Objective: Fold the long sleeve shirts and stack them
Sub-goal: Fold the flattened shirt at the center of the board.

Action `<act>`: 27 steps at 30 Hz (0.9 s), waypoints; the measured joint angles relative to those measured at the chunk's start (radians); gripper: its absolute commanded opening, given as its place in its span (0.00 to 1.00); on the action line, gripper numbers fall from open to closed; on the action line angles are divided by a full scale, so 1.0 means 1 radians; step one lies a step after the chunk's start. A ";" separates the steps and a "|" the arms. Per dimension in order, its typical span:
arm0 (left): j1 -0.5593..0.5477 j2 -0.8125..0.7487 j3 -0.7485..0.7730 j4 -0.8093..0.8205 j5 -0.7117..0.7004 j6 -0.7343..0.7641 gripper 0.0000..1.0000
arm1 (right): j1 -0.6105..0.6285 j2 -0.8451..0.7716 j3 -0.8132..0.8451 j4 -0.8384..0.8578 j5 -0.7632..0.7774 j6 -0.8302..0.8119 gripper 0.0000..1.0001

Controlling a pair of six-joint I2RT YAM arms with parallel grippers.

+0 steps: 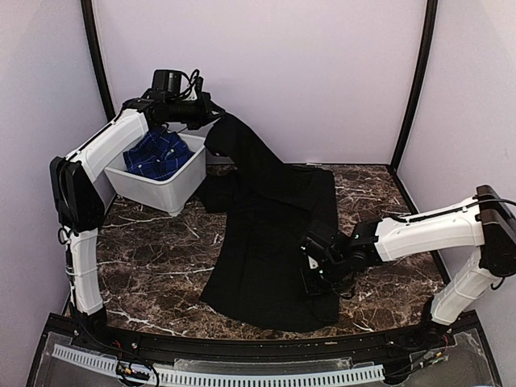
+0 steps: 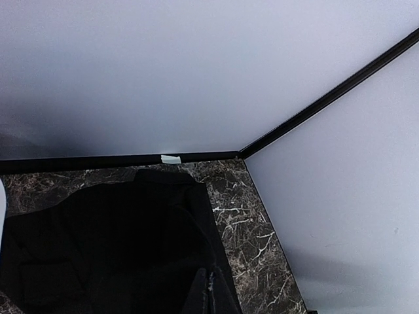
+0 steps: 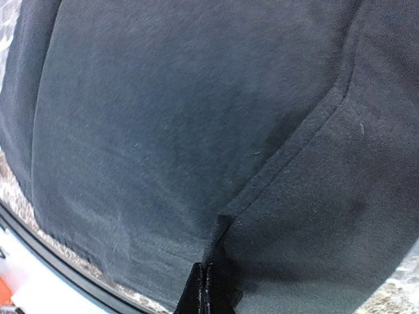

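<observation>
Left end effector (image 1: 214, 121): raised above the far-left part of the counter (image 1: 153, 258), just right of the tub. Fingers pressed together, pinching a fold of the black shirt (image 1: 266, 242). In the left wrist view the closed fingertips (image 2: 208, 288) sit against dark cloth at the bottom edge.
Right end effector (image 1: 313, 272): low over the shirt's near-right part. In the right wrist view its fingertips (image 3: 206, 288) are pinched shut on a small ridge of the cloth beside a stitched seam.
Black shirt, position: one end hangs from the left end effector and slopes down to the right. The rest is spread across the middle of the counter.
Black shirt, edges: the near hem lies close to the counter's front edge. The right edge runs roughly straight front to back, and the left edge slants. The far-left part lies just beside the tub wall; I cannot tell whether it touches.
Blue checked shirt (image 1: 157, 155): crumpled inside the white tub (image 1: 161, 193), far left.
Open room: bare marble shows left of the black shirt, between the tub and the front edge, and in a strip on the right toward the side wall.
Far boundary: black rail at the wall foot, with a pale tape piece (image 2: 171, 159) on it.
</observation>
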 measured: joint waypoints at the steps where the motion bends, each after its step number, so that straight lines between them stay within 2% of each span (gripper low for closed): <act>1: 0.000 0.003 0.000 0.000 0.000 0.002 0.00 | 0.000 0.000 -0.002 0.004 -0.011 -0.007 0.00; 8: 0.000 0.022 -0.001 -0.001 0.001 0.004 0.00 | 0.000 -0.031 -0.036 0.003 -0.106 -0.044 0.02; 13: 0.000 0.023 -0.004 0.000 0.001 0.011 0.00 | 0.000 -0.064 -0.043 -0.015 -0.151 -0.061 0.31; 15: 0.000 0.023 -0.010 0.001 0.001 0.014 0.00 | 0.000 -0.069 -0.043 -0.019 -0.159 -0.068 0.40; 17: 0.000 0.023 -0.018 0.000 0.002 0.017 0.00 | -0.002 -0.077 -0.040 -0.026 -0.164 -0.076 0.44; 22: 0.000 0.024 -0.023 0.001 0.012 0.021 0.00 | -0.090 -0.142 -0.013 -0.049 -0.148 -0.090 0.46; 27: -0.001 0.024 -0.023 0.002 0.032 0.023 0.00 | -0.320 -0.187 0.021 -0.024 -0.076 -0.101 0.42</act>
